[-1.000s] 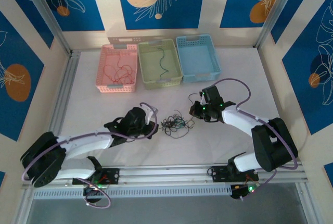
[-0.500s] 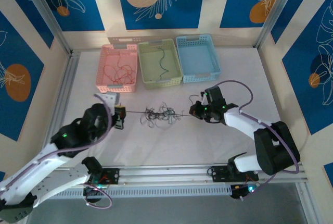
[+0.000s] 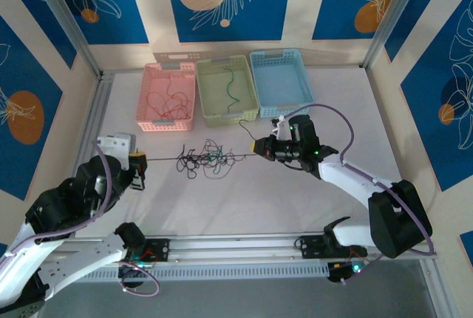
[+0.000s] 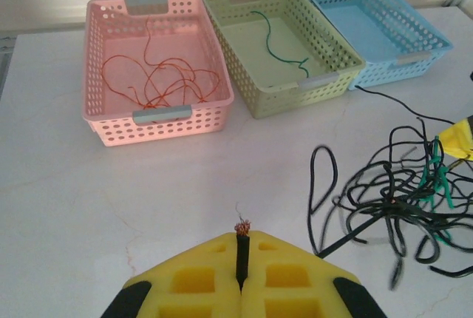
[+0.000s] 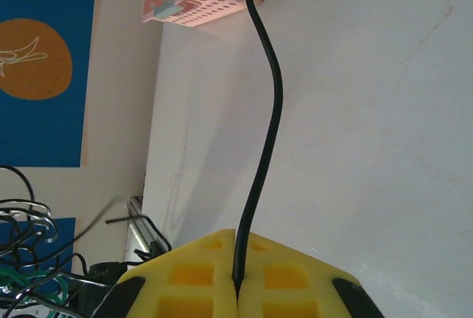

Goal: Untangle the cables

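The cables [image 3: 208,160] form a loose clump of black and green wires hanging above the white table, between my two grippers. My left gripper [image 3: 140,160] is shut on the end of a black cable [image 4: 242,248], whose bare copper tip pokes out between the yellow pads. From there a thin black strand runs taut through the clump toward my right gripper [image 3: 256,146]. In the left wrist view the clump [image 4: 399,200] lies to the right. My right gripper [image 5: 238,242] is shut on a black cable [image 5: 270,111] that curves away past its pads.
Three baskets stand in a row at the back. The pink basket [image 3: 166,123] holds red wires [image 4: 159,85], the green basket [image 3: 230,117] holds a green wire [image 4: 279,46], and the blue basket [image 3: 290,109] is at the right. A metal rail [image 3: 244,248] runs along the near edge.
My left arm has swung far back to the left, pulling a black strand taut. The clump has been dragged left and spread out. My right gripper has shifted left, toward the baskets.
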